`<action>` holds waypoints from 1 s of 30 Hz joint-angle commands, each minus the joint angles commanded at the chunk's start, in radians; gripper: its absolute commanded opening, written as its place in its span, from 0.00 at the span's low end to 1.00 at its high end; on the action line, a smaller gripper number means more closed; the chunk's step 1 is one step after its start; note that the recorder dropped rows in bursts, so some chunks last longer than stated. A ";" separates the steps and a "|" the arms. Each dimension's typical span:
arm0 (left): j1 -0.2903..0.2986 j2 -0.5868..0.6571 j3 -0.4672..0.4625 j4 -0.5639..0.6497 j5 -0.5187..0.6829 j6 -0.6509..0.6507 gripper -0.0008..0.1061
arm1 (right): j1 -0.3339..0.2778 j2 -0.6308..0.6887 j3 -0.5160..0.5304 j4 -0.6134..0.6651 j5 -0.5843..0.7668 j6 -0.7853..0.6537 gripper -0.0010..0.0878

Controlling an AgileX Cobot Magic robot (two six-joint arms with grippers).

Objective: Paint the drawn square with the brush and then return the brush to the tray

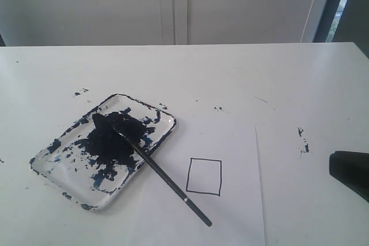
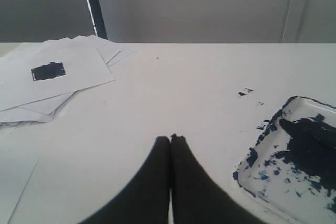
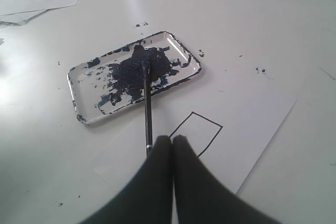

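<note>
My right pincer (image 3: 171, 139) has its two fingers pressed together and nothing is between them. In the exterior view only its dark body shows, at the right edge, over the white table (image 1: 259, 73) and well apart from the brush (image 1: 154, 167). My left pincer (image 2: 170, 139) is also closed tight and empty. It hangs over a bare part of the table, near one corner of the tray (image 1: 163, 120).

The brush is not in any grip. Its dark tip lies in the big blue-black paint blob (image 1: 106, 139) in the middle of the tray. The thin black handle goes slanting over the tray's rim and down onto the paper sheet (image 1: 230, 142). The pale band of the handle is just beside the lower left corner of the drawn square (image 1: 204, 176), and the far end of the handle lies a little past that corner. I cannot tell if the handle touches the outline.

The drawn square is blank white inside, with only its thin black line. It is on the paper, to the right of the tray.

Some small dark specks (image 1: 302, 139) are on the table, to the right of the paper. In the left wrist view a loose pile of sheets (image 2: 79, 77) lies farther off, and the top sheet carries a dark blue patch (image 2: 48, 71)
</note>
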 joint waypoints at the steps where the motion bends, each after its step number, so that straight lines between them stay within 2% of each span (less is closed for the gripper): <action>1: 0.000 0.000 0.000 -0.057 0.000 0.049 0.01 | 0.000 0.002 0.000 0.000 0.000 -0.003 0.01; 2: 0.000 0.000 0.000 -0.116 0.000 0.113 0.01 | 0.000 0.006 0.000 0.000 0.000 -0.021 0.01; 3: 0.000 0.000 0.017 -0.230 -0.018 0.211 0.01 | 0.004 0.014 0.000 0.002 -0.002 -0.028 0.01; 4: 0.000 0.000 0.032 -0.296 -0.043 0.245 0.01 | 0.016 0.020 0.000 0.002 -0.002 -0.028 0.01; 5: 0.000 0.000 0.048 -0.412 -0.073 0.361 0.01 | 0.045 0.034 0.000 -0.002 0.007 -0.052 0.01; 7: -0.033 -0.002 0.048 -0.528 -0.066 0.497 0.01 | 0.084 0.048 0.000 -0.006 0.027 -0.089 0.01; 9: -0.065 -0.002 0.048 -0.608 -0.049 0.578 0.01 | 0.099 0.049 0.000 -0.013 0.053 -0.095 0.01; 13: -0.073 -0.002 0.048 -0.614 -0.047 0.580 0.01 | 0.099 0.064 0.000 0.000 0.043 -0.095 0.01; 16: -0.073 -0.002 0.048 -0.615 -0.045 0.580 0.01 | 0.099 0.171 0.000 0.015 -0.013 -0.120 0.01; 20: -0.073 -0.002 0.048 -0.615 -0.043 0.578 0.01 | 0.099 0.359 -0.002 0.192 0.000 -0.287 0.01; 25: -0.073 -0.002 0.048 -0.615 -0.037 0.576 0.01 | 0.101 0.522 -0.005 0.320 -0.001 -0.444 0.01; 28: -0.073 -0.002 0.048 -0.615 -0.037 0.574 0.01 | 0.146 0.597 -0.005 0.350 -0.050 -0.520 0.01; 30: -0.073 -0.002 0.048 -0.615 -0.037 0.574 0.01 | 0.195 0.633 -0.005 0.376 -0.137 -0.567 0.01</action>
